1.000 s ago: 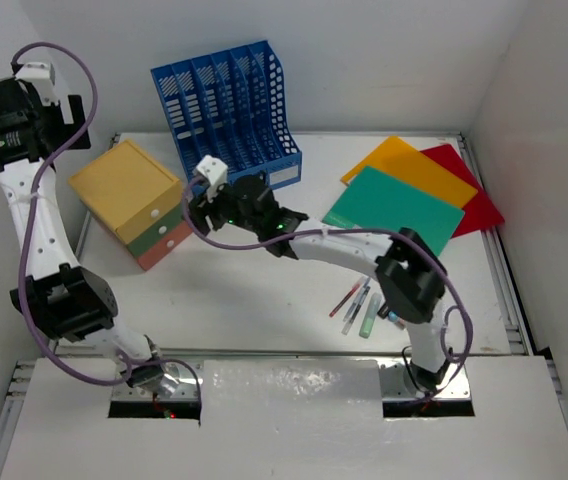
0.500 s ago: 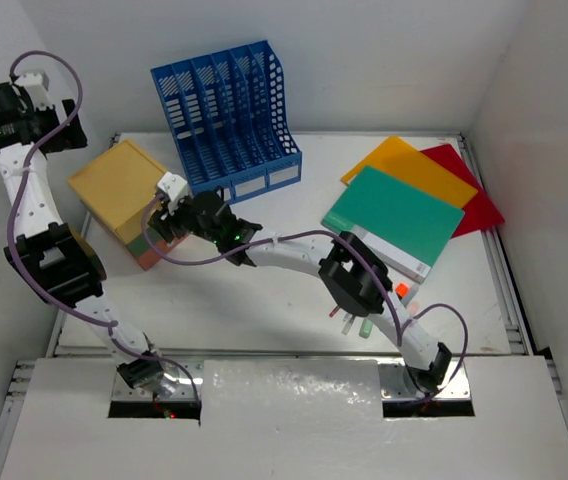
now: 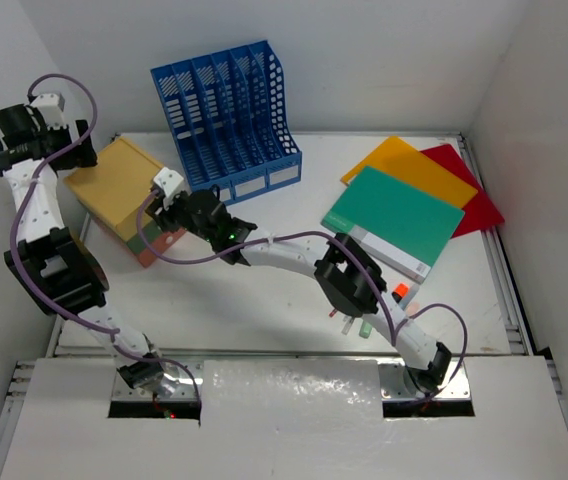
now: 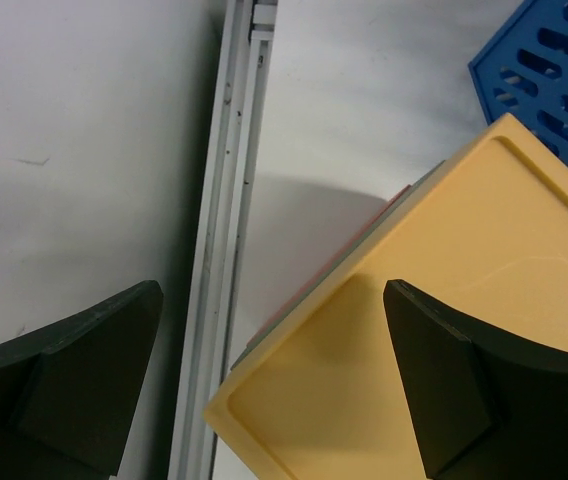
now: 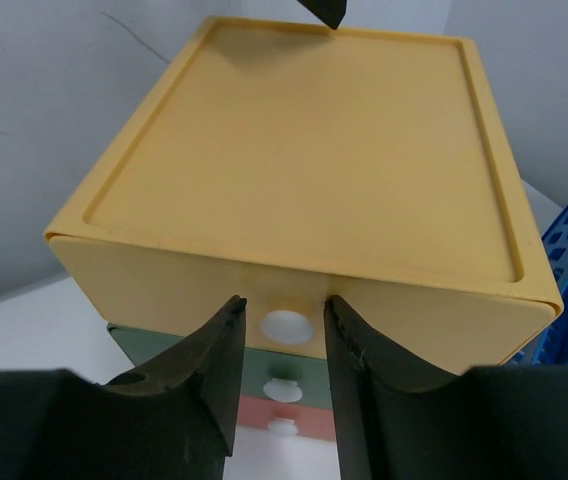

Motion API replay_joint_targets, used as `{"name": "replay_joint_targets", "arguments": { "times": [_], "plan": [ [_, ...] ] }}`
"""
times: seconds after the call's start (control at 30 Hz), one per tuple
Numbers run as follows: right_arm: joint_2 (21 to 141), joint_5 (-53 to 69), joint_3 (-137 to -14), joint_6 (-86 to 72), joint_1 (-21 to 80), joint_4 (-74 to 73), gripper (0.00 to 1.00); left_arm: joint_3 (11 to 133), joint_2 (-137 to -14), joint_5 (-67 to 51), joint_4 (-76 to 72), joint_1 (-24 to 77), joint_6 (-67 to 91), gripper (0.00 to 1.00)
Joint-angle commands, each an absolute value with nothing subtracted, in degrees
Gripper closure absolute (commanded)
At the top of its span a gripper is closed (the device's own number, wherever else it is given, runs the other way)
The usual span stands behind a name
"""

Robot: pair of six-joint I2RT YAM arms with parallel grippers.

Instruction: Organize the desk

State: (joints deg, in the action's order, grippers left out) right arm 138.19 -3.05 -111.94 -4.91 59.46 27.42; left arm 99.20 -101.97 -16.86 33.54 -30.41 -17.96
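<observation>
- A white tabletop (image 3: pixel 264 290) with metal rails along its edges fills the floor of a white-walled enclosure, stretching away from the two arm bases at its near edge.
- A yellow, green and orange drawer box (image 3: pixel 119 185) stands at the left side of the tabletop, just beside a blue slotted file rack (image 3: pixel 226 110) at the back.
- The right end effector (image 5: pixel 284 305) reaches across to the box front, its fingers narrowed on either side of the top yellow drawer's white knob (image 5: pixel 286 327), with a thin gap on each side.
- The left end effector (image 4: pixel 272 290) hovers above the box's rear corner, fingers spread wide, one over the yellow lid and one toward the rail and wall.
- Green (image 3: pixel 394 215), orange (image 3: pixel 409 165) and red (image 3: pixel 469 190) folders lie overlapping at the right.
- Pens (image 3: pixel 364 328) lie partly hidden under the right arm.
</observation>
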Motion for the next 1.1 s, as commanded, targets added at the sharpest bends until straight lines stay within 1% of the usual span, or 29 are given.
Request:
{"name": "replay_joint_targets", "arguments": {
  "times": [0.0,0.27,0.47,0.63,0.7,0.73,0.8,0.83,0.87,0.97,1.07],
  "plan": [
    [139.0,-4.4,-114.5,-4.8,59.8,30.9,0.64,98.5,-99.0,-19.0,32.6,-30.2,-19.7,0.08],
    [139.2,-5.2,-114.0,-4.7,59.9,30.6,0.67,97.6,-98.2,-19.6,32.3,-30.1,-21.1,0.08],
    [139.9,-5.3,-114.7,-4.8,59.9,30.8,0.74,96.2,-98.0,-19.8,32.3,-29.9,-22.0,0.08],
    [140.3,-5.7,-114.7,-4.1,59.9,30.6,0.75,95.4,-97.7,-19.8,31.9,-29.7,-22.1,0.08],
    [140.3,-5.8,-114.5,-4.1,59.9,30.8,0.79,95.6,-97.7,-19.9,31.8,-29.6,-22.1,0.08],
    [140.3,-5.9,-114.3,-4.2,59.8,31.1,0.85,95.6,-97.6,-19.9,31.6,-29.5,-22.1,0.09],
    [140.0,-5.9,-114.1,-4.1,59.9,31.0,0.91,95.5,-97.6,-19.7,31.6,-29.4,-22.1,0.08],
    [139.8,-5.9,-113.6,-4.1,59.9,30.9,0.98,95.6,-97.5,-19.7,31.6,-29.4,-22.2,0.09],
    [139.7,-5.8,-113.4,-4.1,59.9,30.8,1.0,95.5,-97.5,-19.3,31.6,-29.4,-22.1,0.08],
    [138.1,-5.3,-110.1,-4.0,59.9,31.6,1.0,95.4,-97.4,-17.9,31.2,-29.4,-21.8,0.09],
    [134.4,-5.1,-103.7,-3.5,59.9,34.2,1.0,95.2,-97.3,-15.4,30.8,-29.5,-21.3,0.08]
  ]
}}
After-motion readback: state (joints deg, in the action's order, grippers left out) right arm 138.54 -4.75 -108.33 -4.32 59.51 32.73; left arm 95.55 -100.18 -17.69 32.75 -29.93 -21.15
